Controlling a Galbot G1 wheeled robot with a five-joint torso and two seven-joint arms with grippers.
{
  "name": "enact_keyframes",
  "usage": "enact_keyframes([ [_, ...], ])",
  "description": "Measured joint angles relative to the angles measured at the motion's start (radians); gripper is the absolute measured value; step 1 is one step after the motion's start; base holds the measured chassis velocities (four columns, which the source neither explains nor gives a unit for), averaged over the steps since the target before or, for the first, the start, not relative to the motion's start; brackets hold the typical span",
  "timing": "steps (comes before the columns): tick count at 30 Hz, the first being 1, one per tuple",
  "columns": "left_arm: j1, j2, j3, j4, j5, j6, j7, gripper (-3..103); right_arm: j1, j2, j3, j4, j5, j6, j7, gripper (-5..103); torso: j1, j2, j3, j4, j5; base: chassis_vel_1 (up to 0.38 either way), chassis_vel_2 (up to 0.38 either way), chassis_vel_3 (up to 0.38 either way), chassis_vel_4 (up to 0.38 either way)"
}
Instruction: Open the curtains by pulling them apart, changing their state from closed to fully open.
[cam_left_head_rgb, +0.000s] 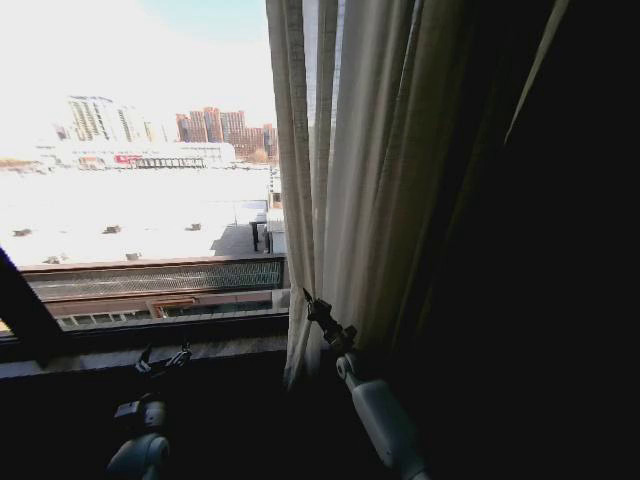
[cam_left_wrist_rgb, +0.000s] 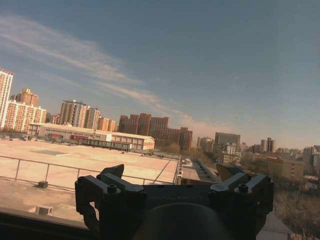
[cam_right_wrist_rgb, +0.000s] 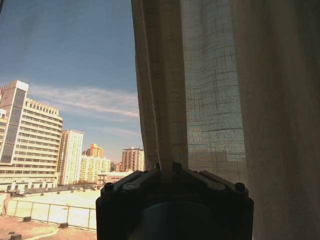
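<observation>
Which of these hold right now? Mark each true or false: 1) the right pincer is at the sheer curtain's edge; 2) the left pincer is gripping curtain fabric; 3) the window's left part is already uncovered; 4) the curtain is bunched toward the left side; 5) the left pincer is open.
1) True. The right pincer sits at the curtain, its fingers closed on a fold in the right wrist view.
2) False. The left pincer is low by the window sill, apart from the fabric, holding nothing.
3) True. Rooftops and buildings show through bare glass there.
4) False. It hangs gathered right of centre, beside the dark drape.
5) True. Its fingers stand apart in the left wrist view.
</observation>
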Motion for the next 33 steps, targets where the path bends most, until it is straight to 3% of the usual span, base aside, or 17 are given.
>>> enact_keyframes([
  [8,0.0,0.0,0.0,0.0,0.0,0.0,0.001,100,0.011,-0.009,0.002,-0.001,-0.055,0.021,0.013,0,0.0,0.0,0.0,0.0,0.0006,-0.122,-0.138,0.127,0.126],
  [17,0.0,0.0,-0.001,0.0,0.0,0.0,0.0,100,0.126,-0.016,-0.005,-0.134,-0.095,0.022,0.094,0,0.0,0.0,0.0,0.0011,-0.0001,0.027,0.026,-0.011,-0.017],
  [23,0.0,0.0,0.0,0.0,0.0,0.0,0.0,100,0.216,-0.03,0.065,-0.288,-0.101,0.024,0.137,0,0.0,0.0,0.0,-0.0001,0.0003,0.0,0.0,0.0,0.0],
  [33,0.0,0.0,0.0,0.0,0.0,0.0,0.0,100,0.309,-0.055,0.173,-0.461,-0.145,0.027,0.256,0,0.0,0.0,0.0,0.0006,0.0,0.0,0.0,0.0,0.0],
])
